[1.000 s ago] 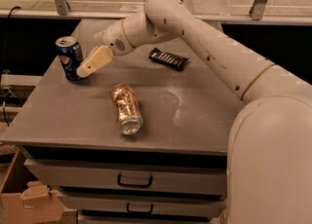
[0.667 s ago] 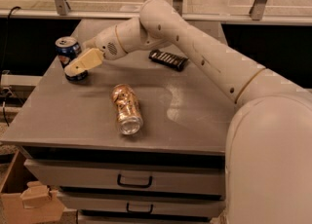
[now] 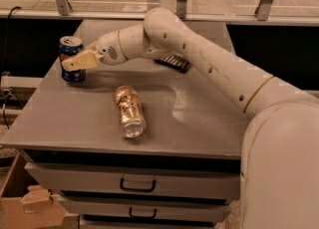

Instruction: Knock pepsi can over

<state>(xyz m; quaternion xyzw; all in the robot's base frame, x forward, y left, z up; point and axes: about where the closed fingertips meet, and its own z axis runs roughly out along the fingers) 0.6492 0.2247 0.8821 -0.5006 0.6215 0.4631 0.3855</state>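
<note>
Blue pepsi can (image 3: 69, 49) upright, hand (image 3: 71, 64) against it

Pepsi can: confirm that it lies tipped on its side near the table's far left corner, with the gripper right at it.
Not quite. The camera view shows the pepsi can standing upright, not tipped on its side; the can lying down is the gold can at mid-table. The rest holds: it is near the table's far left corner, with the gripper right at it.

Hand (image 3: 70, 64) over the surface (image 3: 60, 118), far-left corner. Gold can (image 3: 129, 111) on its side, right of hand, nearer the front edge. Black ridged bar (image 3: 173, 62) flat, well right of hand.
</note>
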